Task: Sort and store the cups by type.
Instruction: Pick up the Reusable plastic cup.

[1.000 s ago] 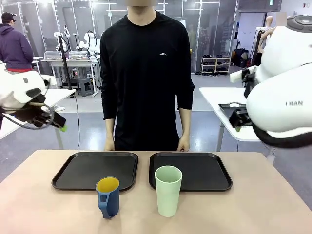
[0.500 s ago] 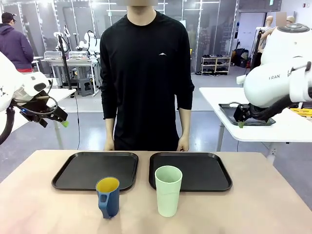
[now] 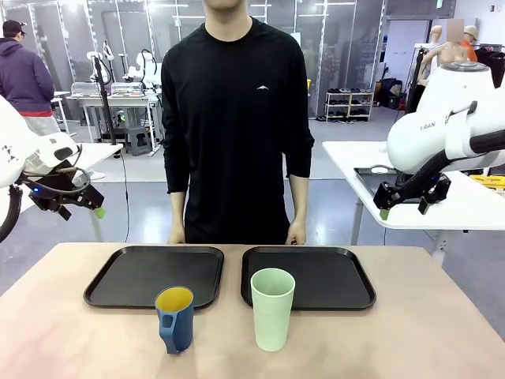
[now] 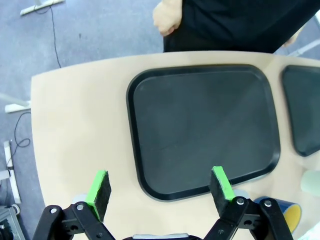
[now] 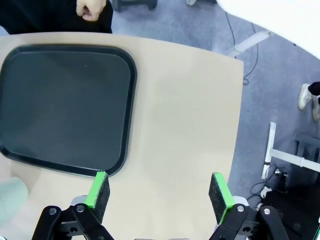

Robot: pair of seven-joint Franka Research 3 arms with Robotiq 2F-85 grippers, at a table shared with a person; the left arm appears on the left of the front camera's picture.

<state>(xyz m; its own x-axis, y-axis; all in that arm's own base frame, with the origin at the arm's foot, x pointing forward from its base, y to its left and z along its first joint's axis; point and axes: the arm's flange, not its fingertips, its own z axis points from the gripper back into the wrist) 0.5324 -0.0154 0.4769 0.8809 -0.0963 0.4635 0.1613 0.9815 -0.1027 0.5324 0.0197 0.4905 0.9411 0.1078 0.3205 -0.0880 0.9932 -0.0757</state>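
A dark blue mug (image 3: 175, 320) with a yellow inside stands near the table's front edge, handle towards me. To its right stands a taller pale mint-green tumbler (image 3: 272, 308). Both are in front of two black trays. My left gripper (image 3: 81, 211) hangs open above and off the table's left end. My right gripper (image 3: 404, 205) hangs open high past the right end. In the left wrist view the open left gripper (image 4: 160, 187) looks down on the left tray (image 4: 200, 125), with the mug (image 4: 290, 216) at the bottom right. In the right wrist view the open right gripper (image 5: 159, 192) hovers over bare tabletop.
The left tray (image 3: 154, 276) and right tray (image 3: 308, 276) lie side by side at the table's far half. A person in black stands behind them with a hand (image 3: 297, 233) at the far edge. The right tray (image 5: 65, 105) and tumbler (image 5: 10, 197) show at left.
The right arm has swung back from the camera toward the right, its gripper dropping lower. The left gripper has dropped slightly and turned. The cups have not moved.
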